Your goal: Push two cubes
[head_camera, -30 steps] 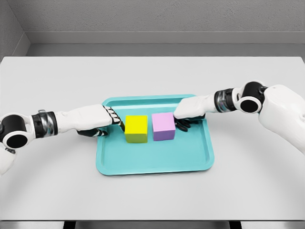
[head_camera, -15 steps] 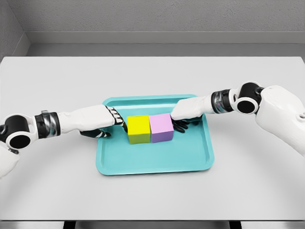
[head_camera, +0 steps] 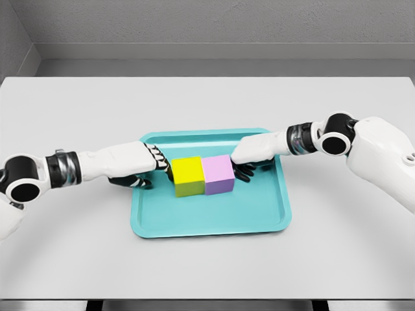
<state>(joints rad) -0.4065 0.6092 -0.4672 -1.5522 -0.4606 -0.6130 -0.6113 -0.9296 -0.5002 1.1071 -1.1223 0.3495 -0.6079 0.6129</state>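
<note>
A teal tray [head_camera: 211,223] lies in the middle of a grey table [head_camera: 207,103]. On it, toward the back, a yellow cube [head_camera: 187,175] and a pink cube [head_camera: 218,174] stand side by side, their inner faces touching with no gap showing between them; the yellow one is on the left.

The left hand [head_camera: 139,165] reaches in over the tray's left rim. Its white back faces the camera and hides most of the palm; dark fingers [head_camera: 133,183] show beneath it, curled under, and other fingertips lie right at the yellow cube's left face. It holds nothing. Whether those tips actually press the cube cannot be told, since the seam there is too small to read.

The right hand [head_camera: 249,157] comes in over the tray's right side, flat and extended, gripping nothing. Its dark fingers [head_camera: 244,172] peek out under the white shell, right against the pink cube's right face; the contact itself is hidden by the hand.

The left arm is cut off at the picture's left edge, the right arm at the right edge. The tray's left and right rims are partly covered by the hands.
</note>
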